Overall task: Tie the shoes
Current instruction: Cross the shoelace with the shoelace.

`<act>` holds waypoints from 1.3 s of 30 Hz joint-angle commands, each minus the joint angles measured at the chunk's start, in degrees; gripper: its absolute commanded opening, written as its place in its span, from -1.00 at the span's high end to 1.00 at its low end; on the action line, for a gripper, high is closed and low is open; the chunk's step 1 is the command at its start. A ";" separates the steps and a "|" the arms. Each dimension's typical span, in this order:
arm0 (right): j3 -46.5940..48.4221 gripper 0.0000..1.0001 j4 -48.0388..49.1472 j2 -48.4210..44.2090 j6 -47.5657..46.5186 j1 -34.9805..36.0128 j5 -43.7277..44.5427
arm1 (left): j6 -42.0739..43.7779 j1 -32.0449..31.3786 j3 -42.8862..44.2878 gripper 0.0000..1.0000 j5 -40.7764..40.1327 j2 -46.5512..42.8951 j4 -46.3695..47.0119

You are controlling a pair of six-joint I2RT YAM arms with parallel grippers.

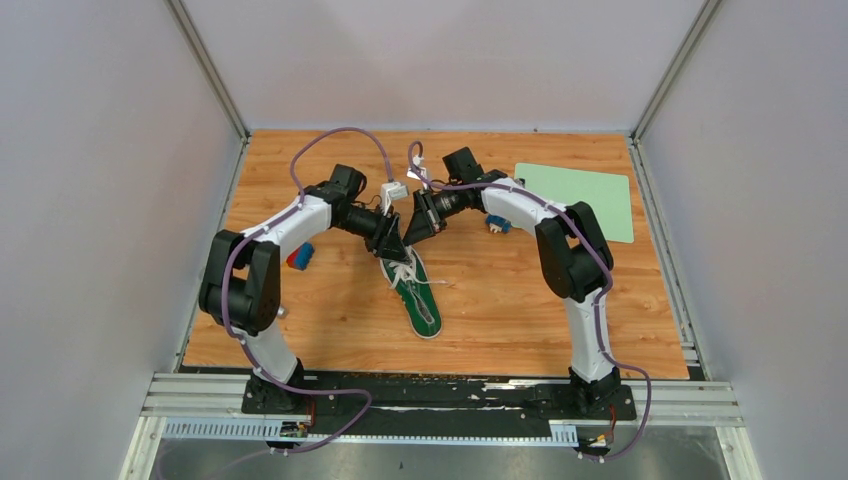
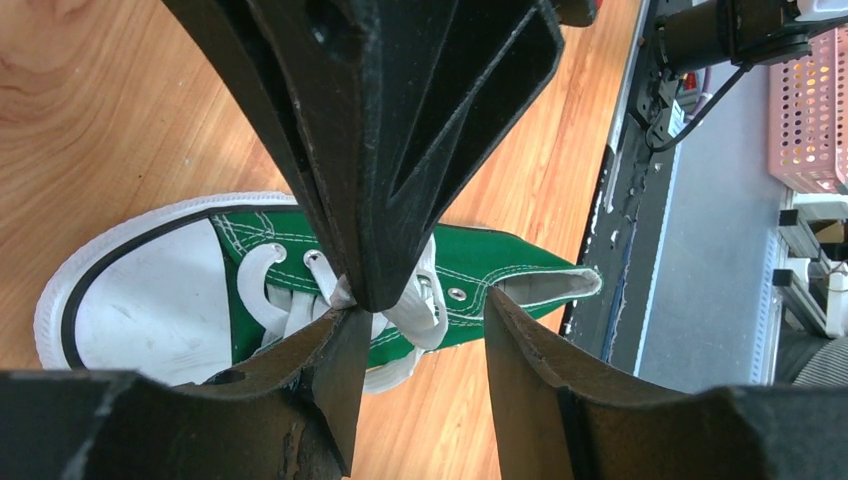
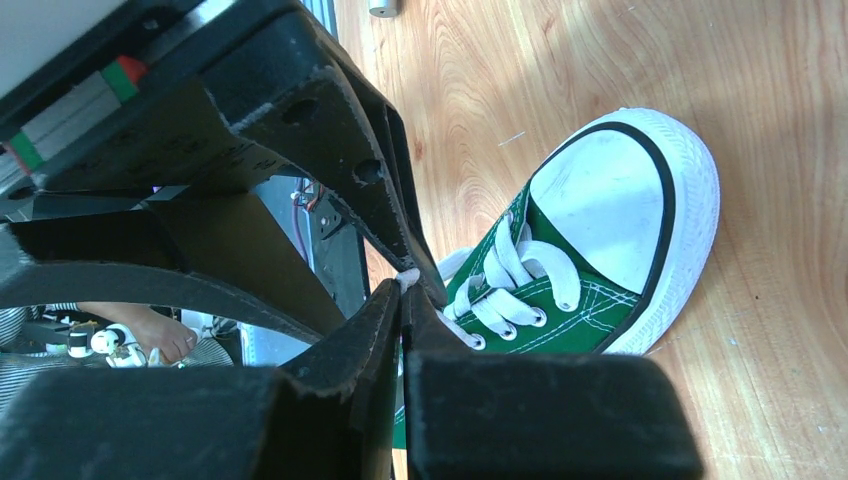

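The shoe (image 1: pixel 418 298), a small green canvas sneaker with a white toe cap, lies on the wooden table with its toe pointing away from the arm bases. Both grippers meet just above its white laces (image 1: pixel 402 270). In the left wrist view, my right gripper (image 2: pixel 365 296) comes down from above and pinches a bit of lace (image 2: pixel 340 293) at its tip, over the shoe (image 2: pixel 480 265). My left gripper (image 2: pixel 420 312) stands open, one finger (image 2: pixel 335 345) touching that tip. In the right wrist view, my right gripper (image 3: pixel 404 290) is shut on the lace end (image 3: pixel 406 274) beside the shoe (image 3: pixel 600 200).
A pale green mat (image 1: pixel 580 198) lies at the back right. A red and blue object (image 1: pixel 300 256) sits beside the left arm, and a small blue one (image 1: pixel 497 225) under the right arm. Grey walls enclose the table. A metal rail (image 1: pixel 440 400) runs along the near edge.
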 commanded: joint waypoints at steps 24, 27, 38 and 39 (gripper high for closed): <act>0.18 0.93 2.22 -2.68 1.33 0.48 -0.98 | 9.78 -2.75 -2.19 0.07 -1.45 0.57 -1.20; 0.23 0.93 2.31 -2.63 1.31 0.47 -0.94 | 10.15 -2.82 -3.00 0.09 -2.13 0.45 -1.23; 0.07 0.93 2.36 -2.76 1.28 0.49 -0.87 | 7.52 -2.85 -2.86 0.15 -1.37 0.91 -0.05; 0.02 0.93 2.30 -2.69 1.36 0.46 -0.92 | 7.32 -2.85 -2.79 0.12 -0.60 1.12 -0.24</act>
